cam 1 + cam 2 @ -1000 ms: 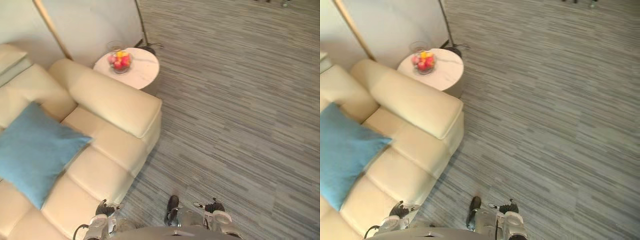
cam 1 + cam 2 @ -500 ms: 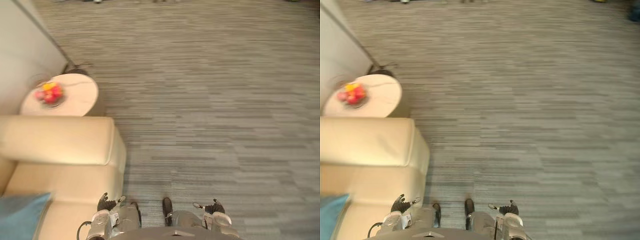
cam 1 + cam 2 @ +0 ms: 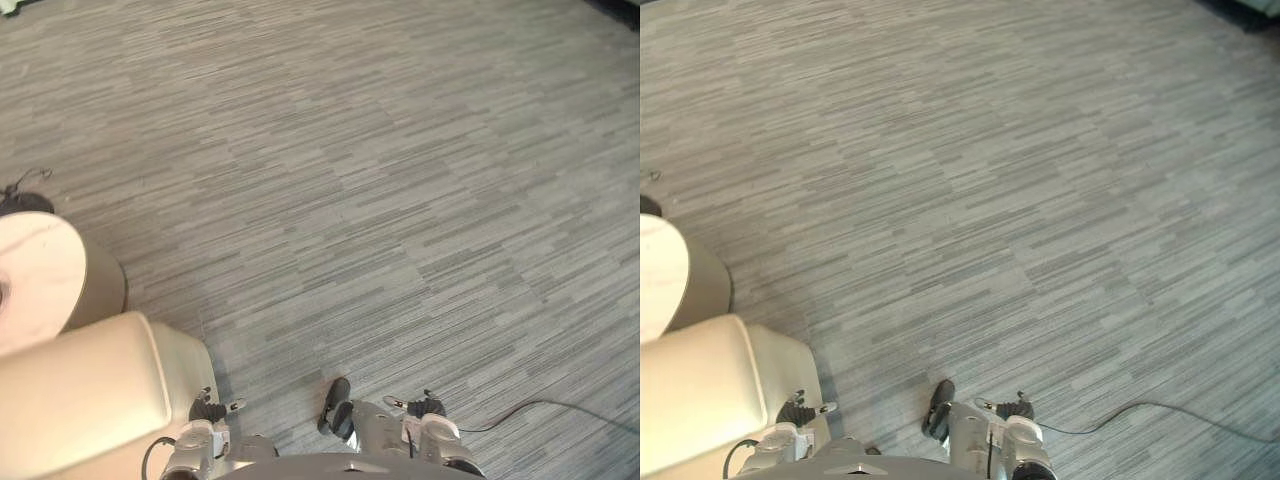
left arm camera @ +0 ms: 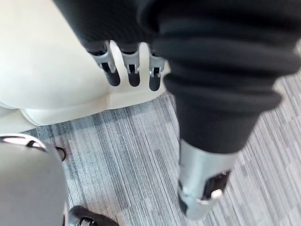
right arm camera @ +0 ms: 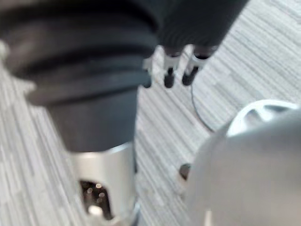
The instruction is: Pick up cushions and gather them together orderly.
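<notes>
Grey striped carpet (image 3: 380,180) takes up most of both eye views. A cream sofa arm (image 3: 80,400) sits at the lower left, with a pale round side table (image 3: 35,270) just beyond it. The left hand (image 3: 207,410) hangs beside the sofa arm and the right hand (image 3: 425,405) hangs over bare carpet. Both are low at the robot's sides, which I judge to be an unloaded posture suited to walking.

Left wrist view: fingers (image 4: 132,68) are straight and apart, pointing down past the sofa's edge, with nothing between them and the thumb.

Right wrist view: fingers (image 5: 169,70) are likewise straight and loose above the carpet, nothing held.

Cushions: neither hand carries one, and where they lie cannot be told from here. Judgement: a cushion must be found and approached before any gathering can start.
</notes>
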Available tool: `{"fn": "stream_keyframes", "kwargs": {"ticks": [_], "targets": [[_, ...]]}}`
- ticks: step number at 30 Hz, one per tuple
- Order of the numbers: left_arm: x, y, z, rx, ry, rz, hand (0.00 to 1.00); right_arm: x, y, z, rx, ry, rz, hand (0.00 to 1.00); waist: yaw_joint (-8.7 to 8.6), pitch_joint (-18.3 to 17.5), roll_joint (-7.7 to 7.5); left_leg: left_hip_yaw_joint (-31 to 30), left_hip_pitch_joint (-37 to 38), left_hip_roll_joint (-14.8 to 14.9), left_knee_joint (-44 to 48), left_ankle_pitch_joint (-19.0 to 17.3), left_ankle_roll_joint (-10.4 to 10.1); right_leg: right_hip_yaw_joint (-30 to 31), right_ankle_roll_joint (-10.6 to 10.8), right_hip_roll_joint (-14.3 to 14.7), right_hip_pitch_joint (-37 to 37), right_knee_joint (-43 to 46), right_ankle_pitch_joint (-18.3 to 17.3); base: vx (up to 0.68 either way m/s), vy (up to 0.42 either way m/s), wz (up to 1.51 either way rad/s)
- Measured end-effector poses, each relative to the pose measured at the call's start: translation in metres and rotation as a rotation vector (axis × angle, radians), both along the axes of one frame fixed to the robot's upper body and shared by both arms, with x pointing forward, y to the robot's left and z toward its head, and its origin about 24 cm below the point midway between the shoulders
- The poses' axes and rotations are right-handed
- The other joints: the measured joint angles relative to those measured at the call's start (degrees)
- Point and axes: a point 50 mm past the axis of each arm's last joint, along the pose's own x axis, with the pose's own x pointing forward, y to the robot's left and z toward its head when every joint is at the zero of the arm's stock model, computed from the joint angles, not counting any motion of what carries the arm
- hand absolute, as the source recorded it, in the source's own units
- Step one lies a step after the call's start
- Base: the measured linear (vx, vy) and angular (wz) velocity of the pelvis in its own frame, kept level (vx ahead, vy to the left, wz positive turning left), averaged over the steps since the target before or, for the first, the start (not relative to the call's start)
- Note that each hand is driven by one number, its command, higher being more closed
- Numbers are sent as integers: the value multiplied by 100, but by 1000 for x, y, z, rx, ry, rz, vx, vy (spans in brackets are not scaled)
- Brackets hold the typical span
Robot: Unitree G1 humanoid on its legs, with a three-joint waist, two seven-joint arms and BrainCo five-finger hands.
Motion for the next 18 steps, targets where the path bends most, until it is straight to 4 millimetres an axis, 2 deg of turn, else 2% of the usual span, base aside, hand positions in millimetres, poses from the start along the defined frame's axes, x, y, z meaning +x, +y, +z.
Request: {"fn": "stream_keyframes", "kwargs": {"ticks": [3, 5, 6, 7, 8, 9, 10, 11, 12, 13, 15, 16, 17, 18], "targets": [[1, -11, -1, -19, 4, -27, 0, -8, -8, -3, -9, 31, -18, 0, -107, 17, 18, -259, 93, -86, -385, -47, 0, 108, 17, 63, 376, -331, -17, 191, 40, -16], [0, -11, -2, -18, 8, -33, 0, -12, -10, -4, -11, 39, -30, 0, -96, 31, 50, -260, -4, 58, -20, 243, 16, 136, 141, 174, 602, -437, -210, 120, 55, -7], [-1, -9, -2, -13, 15, -37, 0, -13, -10, -4, -12, 40, -31, 0, -84, 35, 45, -279, -221, 211, 684, 128, -80, 139, 188, 213, 702, -493, -310, 94, 54, -3], [3, -9, 0, -15, -5, -35, 0, -19, -8, -6, -7, 51, -32, 0, -84, 57, 84, -445, -753, 475, 2047, 282, 90, 172, 281, 344, 971, -762, -285, 64, 41, -5], [4, -9, 0, -16, -11, -33, 0, -20, -8, -7, -4, 54, -38, 0, -60, 83, 132, -498, -874, 565, 2464, 421, 181, 210, 272, 402, 1088, -856, -273, 57, 37, -21], [5, -9, 1, -16, -22, -31, 0, -23, -9, -7, 1, 56, -49, 0, -5, 125, 226, -619, -1085, 697, 3155, 811, 335, 364, 234, 520, 1322, -1023, -262, 103, 98, -76], [4, -7, 2, -11, -27, -25, 0, -23, -8, -7, 3, 53, -48, 0, 91, 160, 251, -860, -1463, 702, 3875, 944, 313, 730, 178, 562, 1518, -1128, -270, 132, 133, -88], [4, -7, 2, -12, -28, -23, 0, -20, -8, -6, 3, 47, -47, 0, 93, 153, 289, -919, -1584, 652, 3951, 725, 303, 839, 176, 561, 1537, -1141, -271, 129, 153, -85], [4, -7, 2, -12, -28, -20, 0, -16, -8, -5, 3, 36, -46, 0, 93, 151, 310, -965, -1714, 608, 3955, 519, 304, 954, 174, 560, 1545, -1165, -271, 152, 166, -101], [6, -6, 3, -9, -39, -20, 0, -16, -9, -5, 4, 39, -57, 0, 182, 157, 317, -1154, -2106, 300, 3201, 136, 314, 1413, 182, 484, 1574, -1254, -275, 158, 169, -104], [6, -5, 4, -6, -42, -17, 0, -17, -9, -5, 5, 40, -58, 0, 245, 164, 308, -1229, -2230, 134, 2512, 129, 317, 1598, 218, 408, 1577, -1265, -297, 136, 146, -92], [6, -3, 4, -5, -42, -6, 0, -17, -9, -5, 5, 41, -61, 0, 267, 166, 303, -1363, -2315, 6, 1770, 187, 238, 1781, 291, 338, 1585, -1286, -339, 150, 172, -91], [4, -2, 3, -4, -36, 0, 0, -18, -10, -5, 4, 41, -69, 0, 289, 164, 306, -1537, -2286, -95, 949, 328, 54, 1942, 369, 287, 1583, -1319, -386, 192, 231, -117], [-1, -1, 2, -2, -24, 5, 0, -22, -11, -6, 4, 51, -75, 0, 328, 153, 320, -1639, -2217, -101, 258, 623, -95, 2173, 439, 288, 1614, -1363, -426, 214, 243, -129]]}}
